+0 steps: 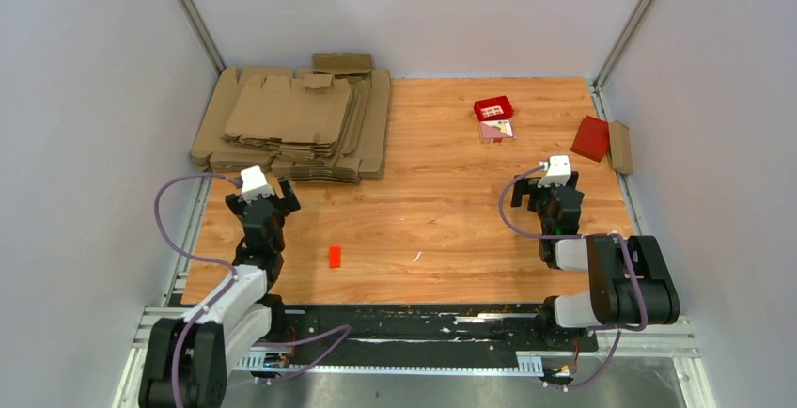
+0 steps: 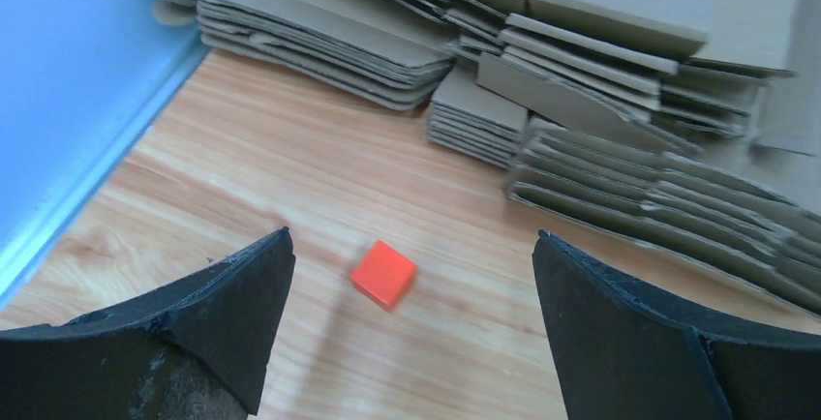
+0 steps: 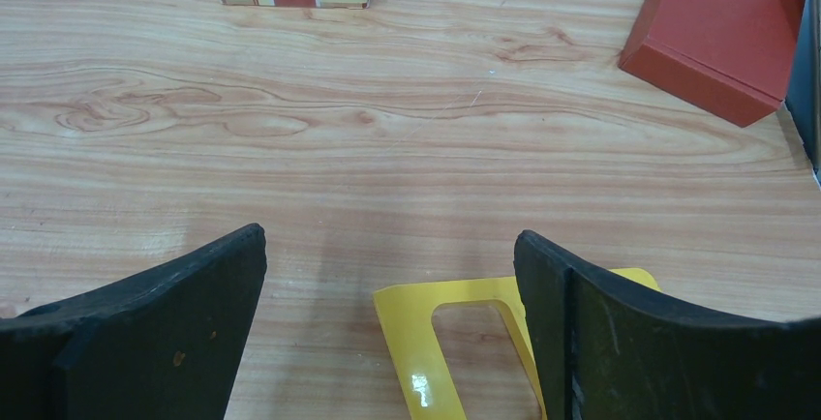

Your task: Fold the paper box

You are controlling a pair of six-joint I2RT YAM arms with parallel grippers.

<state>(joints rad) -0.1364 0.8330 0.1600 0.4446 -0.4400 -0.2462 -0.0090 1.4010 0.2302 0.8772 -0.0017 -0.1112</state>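
Note:
I cannot tell which brown piece is the paper box. A big pile of flat cardboard blanks point(image 1: 301, 121) fills the back left, and its stacked edges point(image 2: 600, 101) lie ahead of my left gripper point(image 2: 413, 236). A small brown piece point(image 1: 341, 62) lies at the back of the pile. Another small brown piece point(image 1: 620, 147) rests at the right edge. My left gripper point(image 1: 263, 194) hovers open just in front of the pile, nothing between its fingers. At the right, my right gripper point(image 1: 548, 190) also hangs open and empty over a flat yellow frame.
A small orange-red block point(image 2: 383, 273) lies on the wood ahead of the left fingers; a red block point(image 1: 335, 257) shows near the front. A flat yellow frame point(image 3: 455, 343) lies under the right gripper. A red box point(image 1: 590, 137) and a patterned red carton point(image 1: 494, 118) stand beyond.

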